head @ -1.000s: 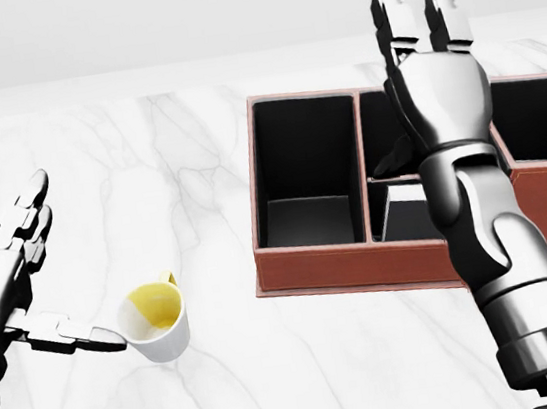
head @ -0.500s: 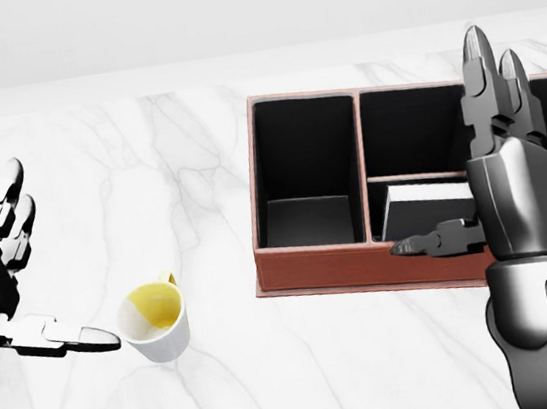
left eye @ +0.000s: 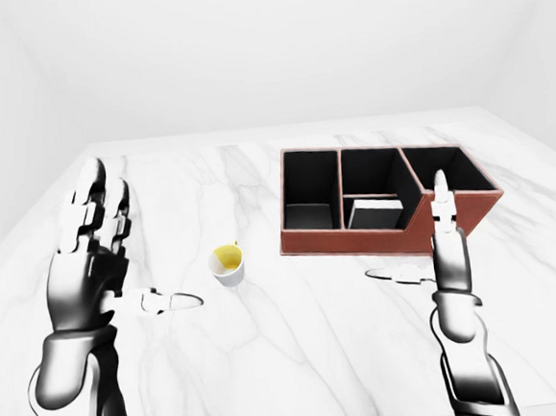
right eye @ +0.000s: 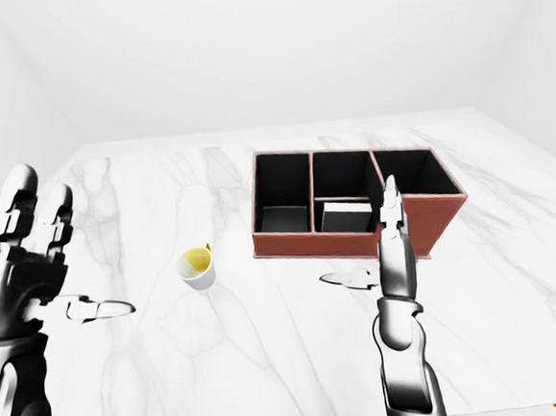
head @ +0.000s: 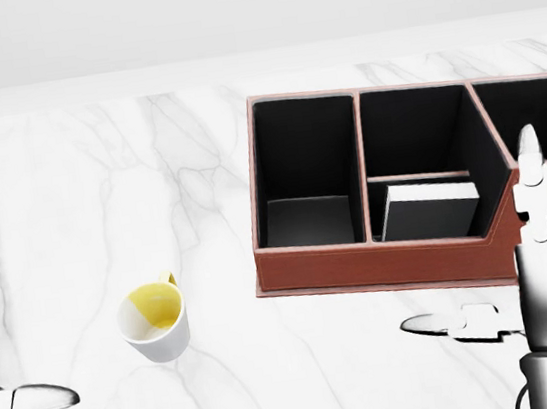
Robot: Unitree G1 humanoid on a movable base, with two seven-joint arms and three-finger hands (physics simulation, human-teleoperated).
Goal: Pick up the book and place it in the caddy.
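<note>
The book [head: 426, 213], dark with a white edge, lies tilted in the small lower section of the middle compartment of the reddish-brown caddy [head: 361, 258]. No hand touches it. My right hand [left eye: 419, 243] stands open and edge-on just below the caddy's right end, fingers [head: 534, 190] pointing up and thumb stretched left over the marble. My left hand [left eye: 132, 253] is open at the left of the left-eye view, fingers raised, far from the caddy; only its thumb tip shows in the head view.
A white mug [head: 155, 323] with a yellow inside stands on the white marble table [head: 100, 187], left of the caddy. The caddy's left and right compartments hold nothing visible. The table's edge runs along the bottom of the eye views.
My right hand has drawn back from above the caddy, down to below its near wall, uncovering the book. My left hand has dropped down and left, almost out of the head view.
</note>
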